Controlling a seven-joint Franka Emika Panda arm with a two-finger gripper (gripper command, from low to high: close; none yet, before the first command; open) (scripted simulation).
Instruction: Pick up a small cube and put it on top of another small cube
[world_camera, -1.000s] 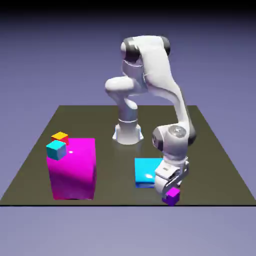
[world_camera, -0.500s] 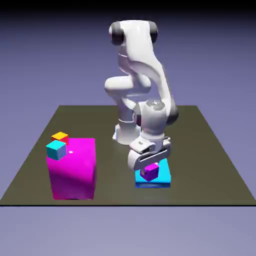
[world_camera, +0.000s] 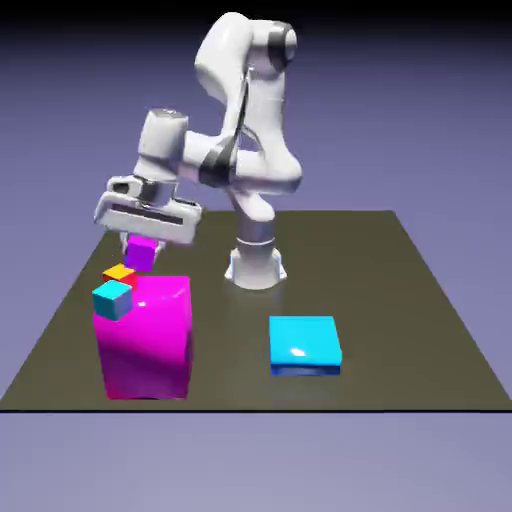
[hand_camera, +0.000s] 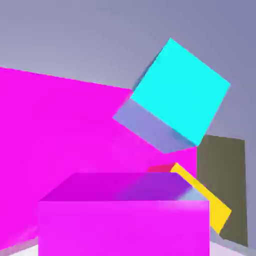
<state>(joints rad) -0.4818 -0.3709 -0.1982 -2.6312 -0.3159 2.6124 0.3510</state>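
Note:
My gripper (world_camera: 141, 243) is shut on the small purple cube (world_camera: 141, 253) and holds it in the air just above the orange-topped cube (world_camera: 119, 273), which sits on the back left corner of the big magenta block (world_camera: 147, 336). In the hand view the purple cube (hand_camera: 124, 215) fills the bottom and hides my fingertips. Behind it show the orange-topped cube (hand_camera: 207, 200), the magenta block's top (hand_camera: 60, 130) and the cyan cube (hand_camera: 177, 95). In the exterior view the cyan cube (world_camera: 112, 299) rests on the block's front left corner.
A flat cyan slab (world_camera: 304, 344) lies on the dark table (world_camera: 420, 300) toward the exterior view's right. The robot's base (world_camera: 256, 265) stands at the table's far middle.
The gripper carried the purple cube up from the table's front, across the cyan slab, then left and higher to above the orange-topped cube on the magenta block.

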